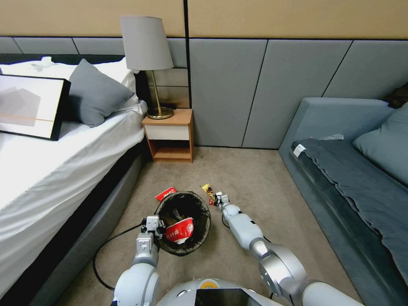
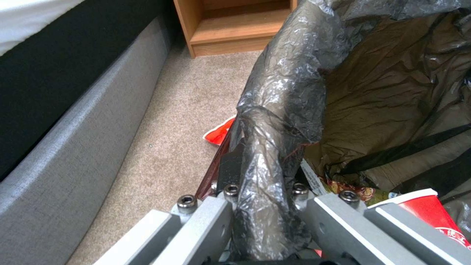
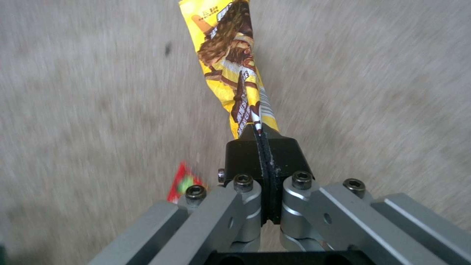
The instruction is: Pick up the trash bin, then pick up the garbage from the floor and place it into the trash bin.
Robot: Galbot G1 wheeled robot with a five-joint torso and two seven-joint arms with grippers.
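Bedroom corner with a bed, a nightstand, a lamp and a sofa.

Beige carpet (image 1: 263,178) covers the floor. A bed (image 1: 63,170) with white sheets lies along the left, carrying a grey pillow (image 1: 95,93) and a black-framed picture (image 1: 29,106). At the bed's head stands a wooden nightstand (image 1: 169,136); a brass lamp (image 1: 148,59) with a grey shade sits on top. Grey padded wall panels (image 1: 263,89) rise behind, tan wall above. A blue-grey sofa (image 1: 352,170) runs along the right.
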